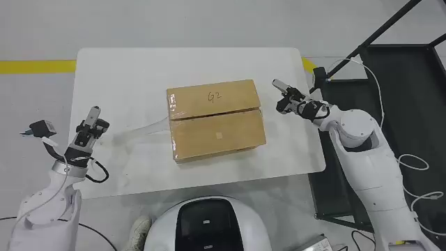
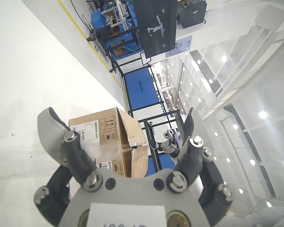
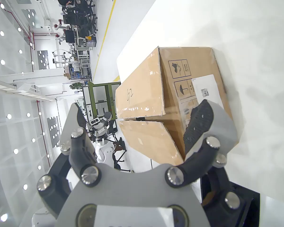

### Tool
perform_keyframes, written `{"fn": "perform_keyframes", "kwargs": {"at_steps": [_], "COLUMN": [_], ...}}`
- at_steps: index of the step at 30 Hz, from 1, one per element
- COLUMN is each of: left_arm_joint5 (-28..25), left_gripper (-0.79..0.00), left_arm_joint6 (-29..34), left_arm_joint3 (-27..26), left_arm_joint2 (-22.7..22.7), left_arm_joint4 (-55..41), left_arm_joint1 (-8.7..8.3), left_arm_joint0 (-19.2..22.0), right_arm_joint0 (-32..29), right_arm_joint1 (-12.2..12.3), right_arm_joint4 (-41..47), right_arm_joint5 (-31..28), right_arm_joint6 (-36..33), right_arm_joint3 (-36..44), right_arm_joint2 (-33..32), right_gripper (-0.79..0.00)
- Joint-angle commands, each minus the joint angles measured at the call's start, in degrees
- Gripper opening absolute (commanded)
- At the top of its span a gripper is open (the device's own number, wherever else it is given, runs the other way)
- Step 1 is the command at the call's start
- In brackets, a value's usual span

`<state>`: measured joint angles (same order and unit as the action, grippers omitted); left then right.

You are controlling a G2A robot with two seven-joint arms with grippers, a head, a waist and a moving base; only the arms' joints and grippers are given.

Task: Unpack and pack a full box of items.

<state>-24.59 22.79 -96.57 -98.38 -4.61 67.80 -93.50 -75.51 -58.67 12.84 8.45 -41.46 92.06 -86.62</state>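
A brown cardboard box (image 1: pixel 214 119) lies in the middle of the white table (image 1: pixel 125 84), its two top flaps closed with a seam between them and handwriting on the far flap. Its labelled end faces show in the wrist views, box (image 2: pixel 108 138) and box (image 3: pixel 156 109). My left gripper (image 1: pixel 93 122) hovers over the table's left edge, open and empty, well clear of the box. The right gripper (image 1: pixel 283 95) hangs open and empty just off the box's right end, near its far corner. Open fingers frame the box in both wrist views, left gripper (image 2: pixel 119 121), right gripper (image 3: pixel 139 116).
A clear strip of tape (image 1: pixel 150 130) sticks out from the box's left end onto the table. A black frame and rack (image 1: pixel 390 77) stand right beside the table's right edge. Bare table surface surrounds the box on all sides.
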Motion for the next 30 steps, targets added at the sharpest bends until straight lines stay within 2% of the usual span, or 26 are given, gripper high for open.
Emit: {"fn": "perform_keyframes", "kwargs": {"at_steps": [1,9,11,15,18,20,25,30], "left_arm_joint5": [0.0,0.0,0.0,-0.8,-3.0,-5.2,-9.5,-10.2], "left_gripper": [-0.001,0.000,0.000,0.000,0.000,0.000,0.000,0.000], "left_arm_joint6": [0.0,0.0,0.0,2.3,6.9,12.1,27.7,38.0], "left_arm_joint3": [0.0,0.0,0.0,0.9,2.8,4.1,8.2,13.2], "left_arm_joint2": [0.0,0.0,0.0,0.4,-0.2,-0.3,-0.5,1.0], "left_arm_joint4": [0.0,0.0,0.0,6.7,7.5,5.7,-1.3,-9.1], "left_arm_joint1": [0.00,0.00,0.00,-0.40,-0.93,-1.35,-2.64,-3.44], "left_arm_joint0": [0.0,0.0,0.0,2.2,4.8,6.3,10.4,15.6], "right_arm_joint0": [0.0,0.0,0.0,2.0,3.2,4.1,7.5,11.3], "right_arm_joint1": [0.0,0.0,0.0,0.5,0.8,1.0,1.6,1.6], "right_arm_joint4": [0.0,0.0,0.1,-4.3,-4.4,-2.2,3.7,6.0], "right_arm_joint5": [0.0,0.0,-0.1,-1.3,-4.1,-6.2,-13.2,-17.2], "right_arm_joint6": [0.0,0.0,-2.2,-7.3,-12.5,-17.6,-35.2,-41.7], "right_arm_joint3": [0.0,0.0,-0.2,-1.8,-3.4,-5.4,-10.7,-15.7], "right_arm_joint2": [0.0,0.0,0.9,1.9,2.1,1.6,2.5,4.6], "right_gripper": [-0.001,0.000,0.000,0.000,0.000,0.000,0.000,0.000]}}
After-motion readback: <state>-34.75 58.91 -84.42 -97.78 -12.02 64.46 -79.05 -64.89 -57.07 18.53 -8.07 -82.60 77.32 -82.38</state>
